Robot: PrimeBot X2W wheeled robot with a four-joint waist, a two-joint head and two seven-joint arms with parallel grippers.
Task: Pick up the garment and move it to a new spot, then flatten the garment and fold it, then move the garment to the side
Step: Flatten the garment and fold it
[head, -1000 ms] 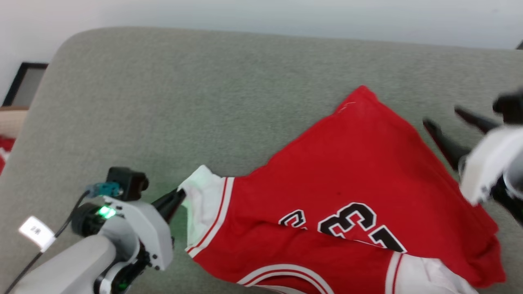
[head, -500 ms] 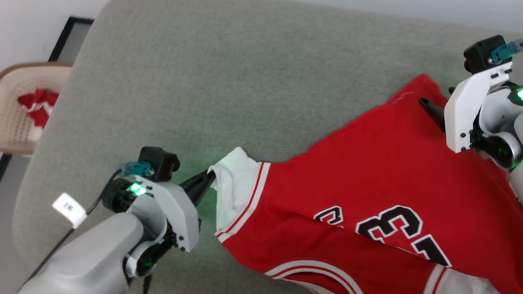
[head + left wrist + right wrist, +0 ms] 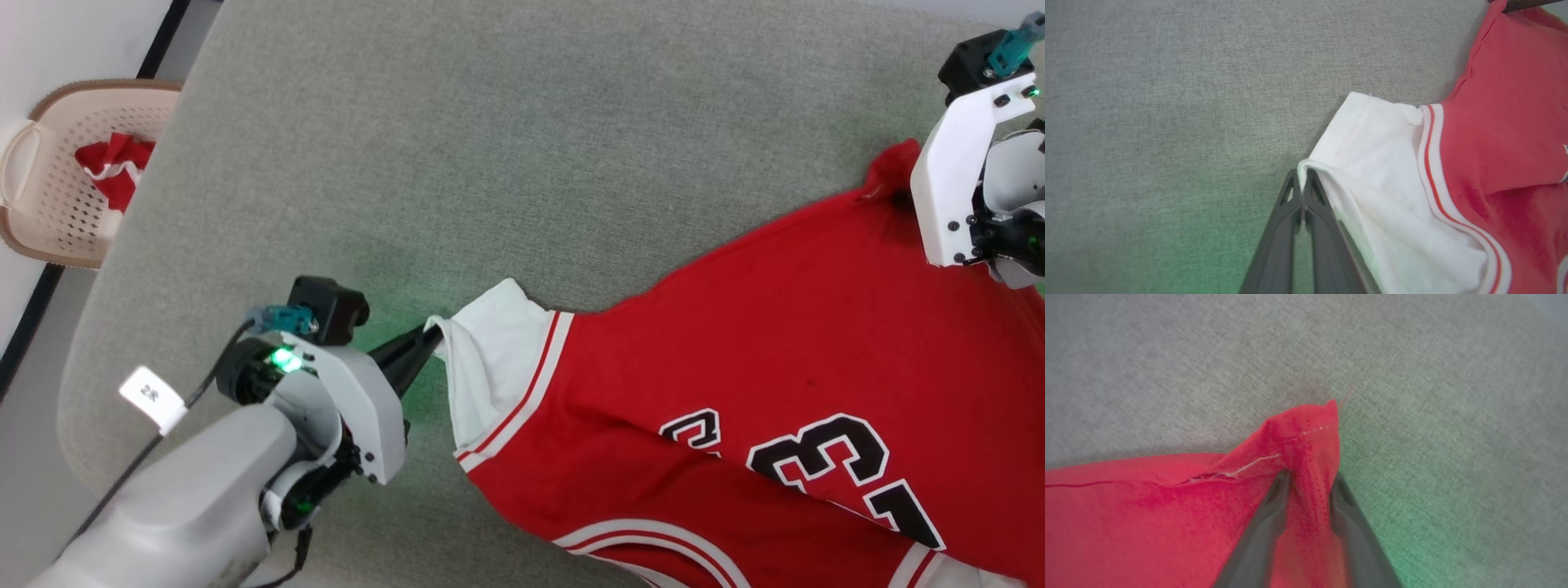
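Note:
The garment (image 3: pixel 735 367) is a red jersey with white sleeve panels and a black number, spread on a grey-green cushion (image 3: pixel 490 163). My left gripper (image 3: pixel 429 335) is shut on the tip of the white sleeve panel (image 3: pixel 1363 134); in the left wrist view its fingertips (image 3: pixel 1301 179) pinch the folded white edge. My right gripper (image 3: pixel 902 196) is at the garment's far red corner. In the right wrist view it (image 3: pixel 1310 477) has a raised ridge of red hem (image 3: pixel 1306 433) bunched between its two fingers, which stand a little apart.
A beige perforated basket (image 3: pixel 106 86) holding a red and white cloth (image 3: pixel 114 163) stands on the floor off the cushion's left edge. The cushion's rounded left edge lies just behind my left arm. Bare cushion stretches beyond the garment.
The head camera has tilted down and turned, bringing the basket into view. My right gripper has come down onto the red corner and closed around it. The left gripper's hold is unchanged.

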